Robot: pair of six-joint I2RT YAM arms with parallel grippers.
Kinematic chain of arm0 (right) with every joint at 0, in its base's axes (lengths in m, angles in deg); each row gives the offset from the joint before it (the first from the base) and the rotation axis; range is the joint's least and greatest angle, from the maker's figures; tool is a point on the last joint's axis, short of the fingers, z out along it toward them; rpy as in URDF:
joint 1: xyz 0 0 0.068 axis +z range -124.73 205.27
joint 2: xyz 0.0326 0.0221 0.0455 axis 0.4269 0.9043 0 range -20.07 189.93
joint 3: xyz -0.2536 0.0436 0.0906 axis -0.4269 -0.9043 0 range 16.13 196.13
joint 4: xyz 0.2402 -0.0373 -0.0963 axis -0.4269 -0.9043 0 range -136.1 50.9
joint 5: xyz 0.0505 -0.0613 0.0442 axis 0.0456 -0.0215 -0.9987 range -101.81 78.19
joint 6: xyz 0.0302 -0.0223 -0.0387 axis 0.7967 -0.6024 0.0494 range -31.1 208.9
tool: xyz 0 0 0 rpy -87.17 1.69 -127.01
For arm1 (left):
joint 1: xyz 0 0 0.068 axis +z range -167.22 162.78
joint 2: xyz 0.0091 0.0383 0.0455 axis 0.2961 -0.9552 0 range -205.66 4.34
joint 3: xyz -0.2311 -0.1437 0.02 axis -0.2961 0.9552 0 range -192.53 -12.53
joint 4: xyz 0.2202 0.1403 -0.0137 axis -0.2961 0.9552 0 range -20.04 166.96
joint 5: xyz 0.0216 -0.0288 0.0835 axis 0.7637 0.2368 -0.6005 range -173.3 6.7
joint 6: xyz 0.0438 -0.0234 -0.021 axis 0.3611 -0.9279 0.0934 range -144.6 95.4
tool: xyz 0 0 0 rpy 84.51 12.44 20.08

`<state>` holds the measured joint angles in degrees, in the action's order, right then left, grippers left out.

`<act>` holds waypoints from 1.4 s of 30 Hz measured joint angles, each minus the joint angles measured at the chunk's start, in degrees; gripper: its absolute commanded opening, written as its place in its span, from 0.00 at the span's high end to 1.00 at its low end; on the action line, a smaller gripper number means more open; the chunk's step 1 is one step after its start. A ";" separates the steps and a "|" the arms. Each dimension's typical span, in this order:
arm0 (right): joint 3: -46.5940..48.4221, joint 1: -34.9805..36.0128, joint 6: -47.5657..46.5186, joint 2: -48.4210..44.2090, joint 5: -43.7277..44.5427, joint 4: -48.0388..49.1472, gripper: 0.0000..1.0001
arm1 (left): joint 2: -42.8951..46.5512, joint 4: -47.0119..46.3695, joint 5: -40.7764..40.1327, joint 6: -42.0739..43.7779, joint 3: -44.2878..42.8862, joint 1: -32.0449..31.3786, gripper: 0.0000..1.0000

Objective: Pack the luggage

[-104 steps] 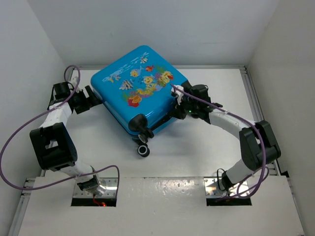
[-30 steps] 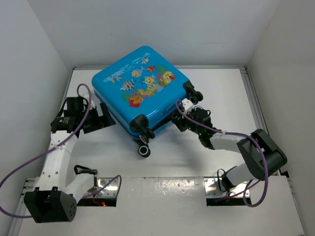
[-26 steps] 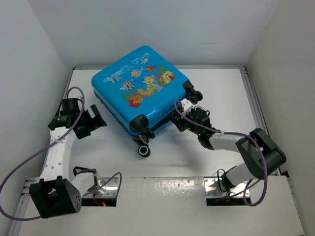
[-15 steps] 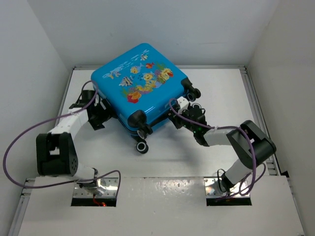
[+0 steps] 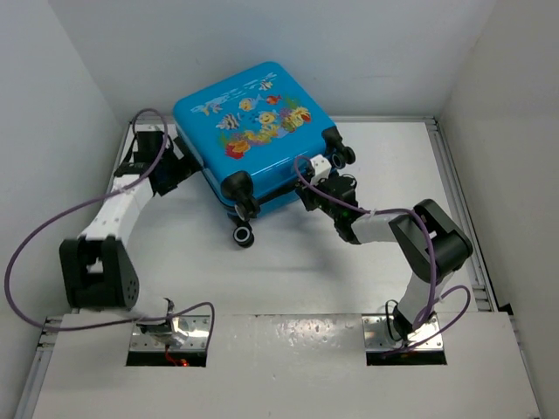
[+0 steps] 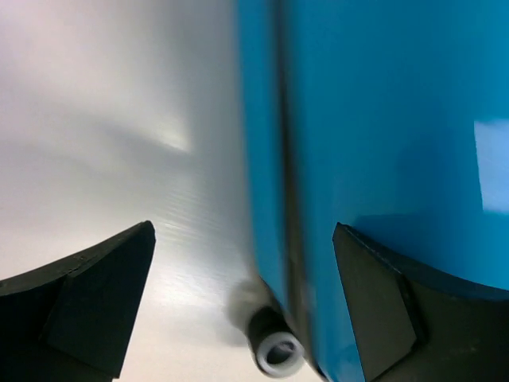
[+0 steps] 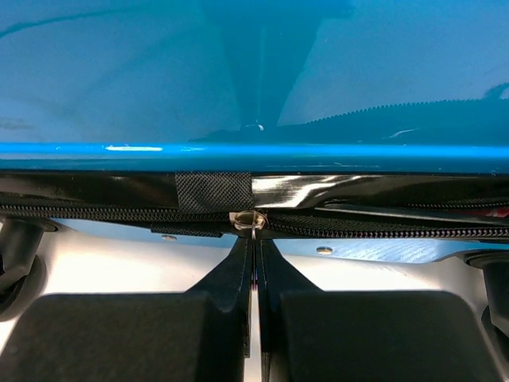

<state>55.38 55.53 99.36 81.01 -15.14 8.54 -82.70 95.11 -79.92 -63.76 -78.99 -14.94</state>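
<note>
The luggage (image 5: 253, 122), a bright-blue hard-shell case with fish prints, lies closed at the back of the table, wheels toward me. My left gripper (image 5: 179, 168) is open at its left side. In the left wrist view the blue shell (image 6: 382, 119) and its dark seam run between the spread fingers (image 6: 95, 294), with a wheel (image 6: 277, 354) below. My right gripper (image 5: 306, 194) is at the near edge of the case. In the right wrist view it (image 7: 254, 247) is shut on the zipper pull (image 7: 252, 227), just under the slider on the black zipper (image 7: 382, 231).
White walls close in the table on the left, back and right. A metal rail (image 5: 454, 192) runs along the right edge. A black wheel (image 5: 242, 236) of the case sticks out toward me, and two more (image 5: 338, 157) sit by the right gripper.
The luggage has slid toward the back and turned. My left arm shifted and rose a little beside the case's left side. My right gripper stayed shut at the zipper and followed.
</note>
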 measured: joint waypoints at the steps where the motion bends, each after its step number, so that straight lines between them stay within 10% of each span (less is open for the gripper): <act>1: 0.17 0.02 0.09 0.00 0.17 -0.22 1.00 | 3.82 0.79 -0.24 0.26 -0.04 -0.94 0.00; 10: 1.22 0.28 0.52 0.35 1.57 -0.57 1.00 | 22.10 6.21 3.37 1.64 -2.51 -11.23 0.00; 32: 1.51 2.51 -1.75 0.61 6.27 -0.46 1.00 | 6.10 11.93 0.13 -8.13 -1.22 -25.62 0.00; 35: 0.87 2.62 -2.49 0.59 6.43 0.48 1.00 | 3.58 12.76 -0.37 -8.92 -1.20 -25.62 0.11; 42: -3.96 2.16 -2.69 -1.62 5.62 4.50 1.00 | 3.02 14.91 0.31 -10.45 -2.60 -25.33 0.77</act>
<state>51.42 57.70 96.67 79.39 -9.52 13.04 -79.69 110.02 -79.61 -74.21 -81.59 -40.27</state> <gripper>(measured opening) 0.003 0.623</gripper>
